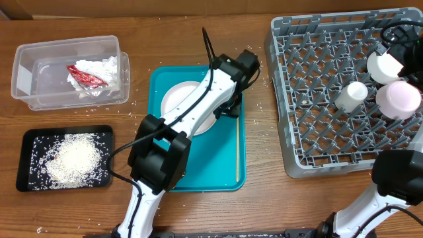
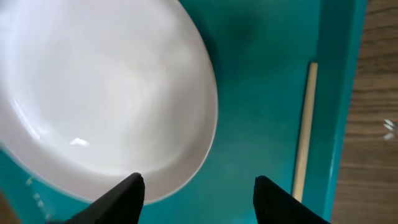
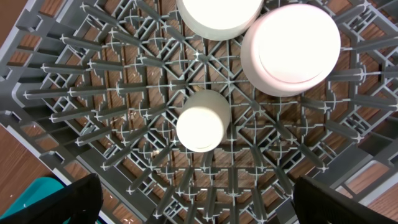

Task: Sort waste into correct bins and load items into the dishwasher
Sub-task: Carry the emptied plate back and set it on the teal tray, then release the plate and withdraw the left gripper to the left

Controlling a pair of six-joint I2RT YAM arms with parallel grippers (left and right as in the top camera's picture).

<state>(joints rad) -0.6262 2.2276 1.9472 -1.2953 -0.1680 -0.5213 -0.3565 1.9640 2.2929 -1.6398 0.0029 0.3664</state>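
A white plate [image 1: 176, 98] lies flat in the teal tray [image 1: 221, 162], with a thin wooden chopstick [image 1: 238, 149] at its three o'clock.

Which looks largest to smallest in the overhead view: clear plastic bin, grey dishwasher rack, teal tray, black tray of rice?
1. grey plastic dishwasher rack, though the frame crops it
2. teal plastic tray
3. clear plastic bin
4. black tray of rice

The last two are close; the bin's raised rim sits nearer the camera, so that ranking is unsure.

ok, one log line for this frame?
left fingers: open, over plate edge | right fingers: open, empty, above rack | cups: in rack | chopstick: on tray, beside plate
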